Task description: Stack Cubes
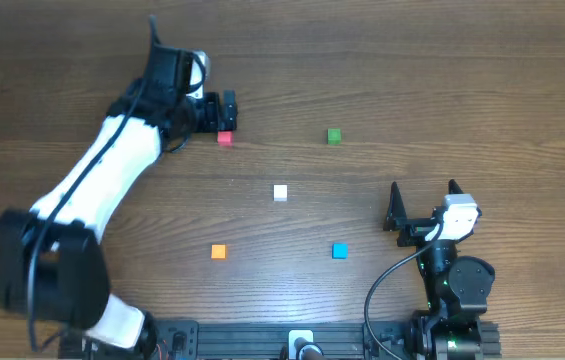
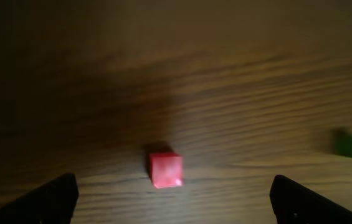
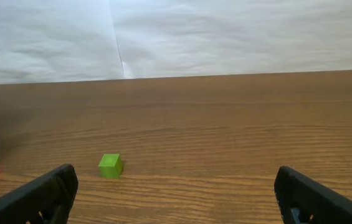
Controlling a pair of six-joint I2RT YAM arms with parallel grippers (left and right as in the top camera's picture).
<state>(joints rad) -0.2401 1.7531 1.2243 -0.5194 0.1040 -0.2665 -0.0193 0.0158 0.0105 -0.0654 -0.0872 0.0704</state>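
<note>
Wood-grain table [image 1: 482, 80] carries five small cubes spread well apart. Taking the white cube [image 1: 280, 192] as the centre of a dial in the top view, the red cube [image 1: 224, 138] sits between 10 and 11 o'clock and the green cube [image 1: 334, 135] between 1 and 2. The blue cube [image 1: 339, 250] lies between 4 and 5, and the orange cube [image 1: 219, 251] between 7 and 8. None rests on another, so stacking is not yet begun.

The left gripper [image 1: 220, 115] hangs by the red cube, which shows just at its 6 o'clock from above. From the wrist, its fingers [image 2: 51, 199] stand wide apart and hold nothing. The red cube lies straight ahead on the table, centred on the gap but not yet inside it. A cube has no long side to favour, and its faces look roughly square to the fingers. The likely next move is a short advance and descent, then a close.

The right gripper [image 1: 423, 195] rests at the white cube's 3 o'clock, spread open and empty, far from the red cube. The left arm is plainly the nearer one.
</note>
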